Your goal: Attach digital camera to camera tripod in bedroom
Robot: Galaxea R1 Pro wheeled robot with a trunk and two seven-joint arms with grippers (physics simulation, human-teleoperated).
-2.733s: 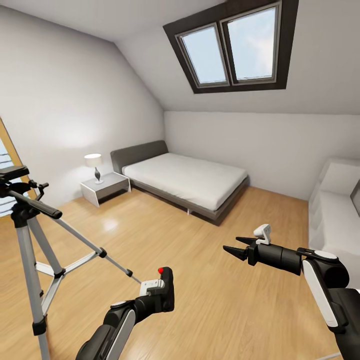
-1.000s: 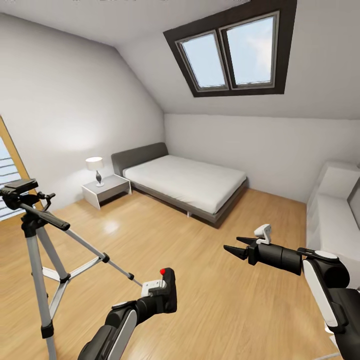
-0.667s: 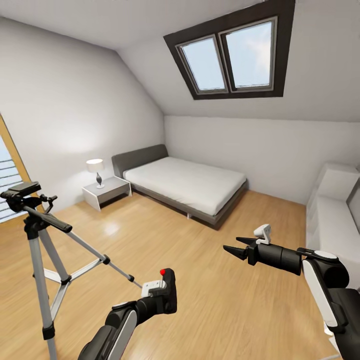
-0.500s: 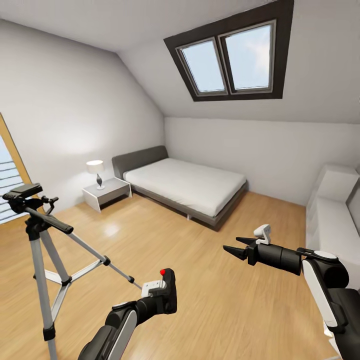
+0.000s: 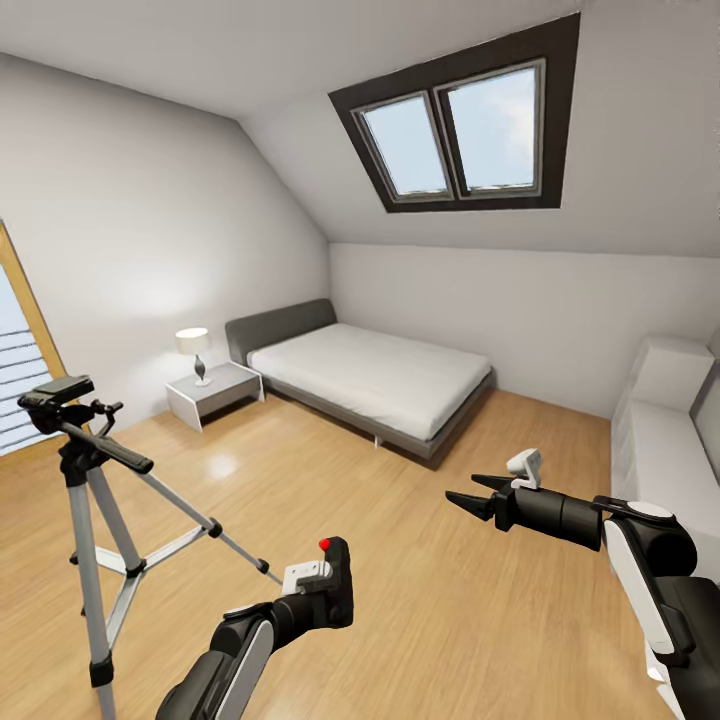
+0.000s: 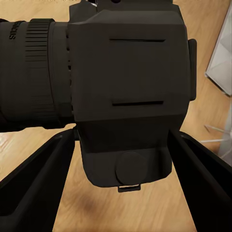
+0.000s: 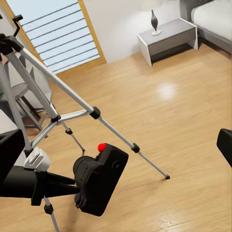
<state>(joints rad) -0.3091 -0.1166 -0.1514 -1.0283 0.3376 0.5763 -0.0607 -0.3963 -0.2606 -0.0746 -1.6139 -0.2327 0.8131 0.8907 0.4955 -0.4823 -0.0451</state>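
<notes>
In the head view my left gripper (image 5: 328, 598) is shut on the digital camera (image 5: 337, 588), a small black box with a red button on top, held low over the wood floor. The left wrist view has the camera's body (image 6: 128, 72) close up between both fingers (image 6: 34, 188), its lens pointing sideways. The camera tripod (image 5: 62, 405) stands to the left of the held camera, silver legs spread and black pan handle sticking out, well apart from it. From the right wrist view I see the camera (image 7: 99, 181) in front of the tripod's legs (image 7: 72, 96). My right gripper (image 5: 462, 490) is open and holds nothing.
A grey bed with a white mattress (image 5: 370, 370) stands against the far wall, with a white nightstand (image 5: 212, 392) and lamp (image 5: 192, 345) beside it. White furniture (image 5: 665, 420) lines the right side. A wood-framed window (image 5: 15, 380) is behind the tripod, and the skylight (image 5: 455, 120) is overhead.
The whole head view has shifted, so the tripod now sits further right and lower in the picture with more of it showing. Both arms keep their pose, and the camera stays gripped.
</notes>
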